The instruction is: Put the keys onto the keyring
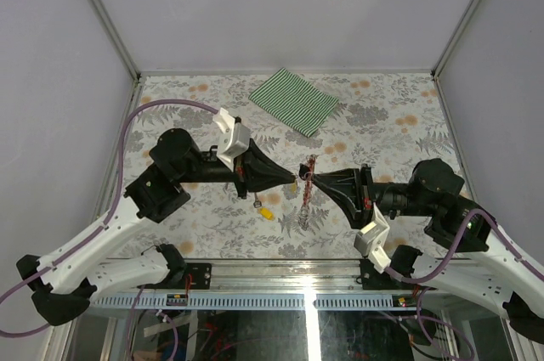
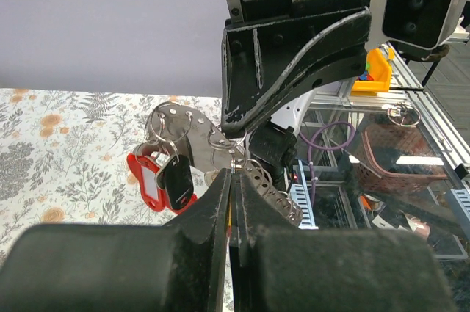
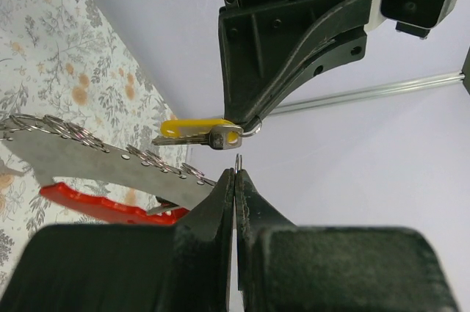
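Left jaws pinch the small ring of the light, probably slippery yellow key (image 3: pixel 192 129); right jaws pinch a thin, springy ring (image 2: pixel 220 138) on the keyring (image 2: pixel 145 180).

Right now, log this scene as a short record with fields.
left gripper: shut, pinching the yellow key by its small ring
right gripper: shut on a ring of the keyring
keyring: held by the right gripper
other key: yellow, on the table near the left gripper
cloth: green striped, far side, untouched
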